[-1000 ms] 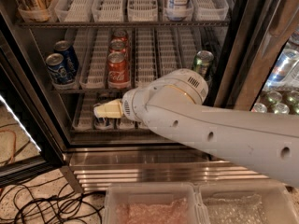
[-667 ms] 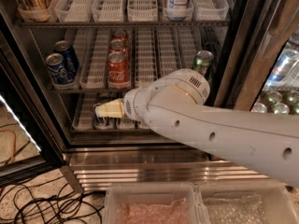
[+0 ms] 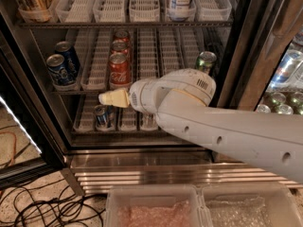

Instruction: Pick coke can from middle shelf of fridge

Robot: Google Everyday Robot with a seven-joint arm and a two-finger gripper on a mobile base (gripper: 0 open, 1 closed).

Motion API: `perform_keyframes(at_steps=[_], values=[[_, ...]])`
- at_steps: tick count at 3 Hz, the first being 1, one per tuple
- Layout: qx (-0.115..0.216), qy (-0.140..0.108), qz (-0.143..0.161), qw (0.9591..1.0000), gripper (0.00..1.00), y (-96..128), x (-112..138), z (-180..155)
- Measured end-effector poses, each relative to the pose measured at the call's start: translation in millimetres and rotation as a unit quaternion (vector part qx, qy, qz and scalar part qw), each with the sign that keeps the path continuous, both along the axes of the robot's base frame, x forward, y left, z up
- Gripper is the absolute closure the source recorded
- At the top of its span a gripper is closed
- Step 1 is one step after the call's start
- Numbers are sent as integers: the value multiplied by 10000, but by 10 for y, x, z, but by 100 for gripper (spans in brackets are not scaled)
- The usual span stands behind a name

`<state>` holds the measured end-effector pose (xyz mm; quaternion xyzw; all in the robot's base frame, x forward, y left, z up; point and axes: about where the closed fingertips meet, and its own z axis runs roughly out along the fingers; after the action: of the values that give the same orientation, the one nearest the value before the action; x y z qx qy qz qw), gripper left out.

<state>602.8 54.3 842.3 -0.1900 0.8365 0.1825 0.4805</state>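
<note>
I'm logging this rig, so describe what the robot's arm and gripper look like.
The arm is a thick, smooth white tube with small dark round holes along its side and a bulbous wrist housing bearing a small dark slotted vent. The gripper is pale cream and tapered, sitting just below the coke can. No cables show on the arm.

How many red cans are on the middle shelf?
3, in one row: front can, second, third behind; more may be hidden. The gripper is just below the front can.
</note>
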Motion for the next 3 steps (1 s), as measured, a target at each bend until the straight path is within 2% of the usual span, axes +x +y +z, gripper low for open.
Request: perform_keyframes(at_steps=[1, 2, 3], values=[[62, -410, 10, 9991, 0, -82, 264, 196], [-18, -639, 154, 9978, 0, 3, 416, 187], [-29, -667, 405, 9969, 3, 249, 470, 17]])
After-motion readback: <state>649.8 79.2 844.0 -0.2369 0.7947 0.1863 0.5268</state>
